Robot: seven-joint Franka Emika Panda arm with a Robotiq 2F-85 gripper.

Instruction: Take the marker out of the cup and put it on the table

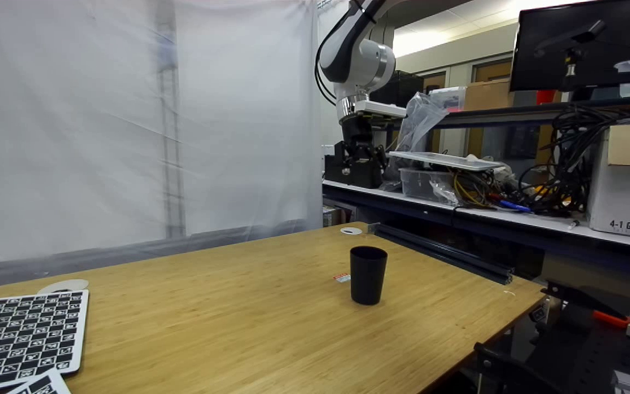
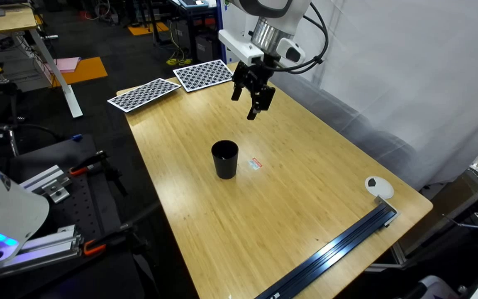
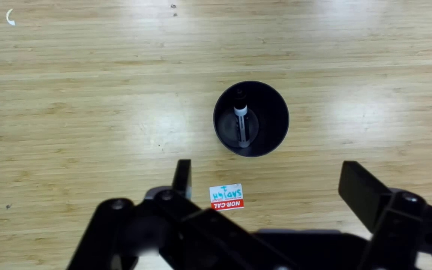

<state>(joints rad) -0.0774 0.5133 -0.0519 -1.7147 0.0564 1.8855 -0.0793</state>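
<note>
A plain black cup (image 1: 367,276) stands upright on the light-brown wooden table (image 1: 211,317). The cup also shows in an exterior view (image 2: 225,162) and in the wrist view (image 3: 274,112). The marker (image 3: 242,129) is inside the cup, seen from above in the wrist view. It leans against the wall, dark with a white band and a pale lower end. The cup hides it in the first exterior view. My gripper (image 3: 266,165) is open and empty, high above the table. It also shows in both exterior views (image 1: 365,167) (image 2: 244,106), apart from the cup.
A red and white sticker (image 3: 227,197) lies on the table beside the cup. A black metal rail (image 2: 334,253) lies along one table edge. Checkered boards (image 2: 203,74) lie at the opposite end. A cluttered shelving bench (image 1: 512,219) stands beyond the table. A translucent curtain (image 1: 238,120) hangs alongside.
</note>
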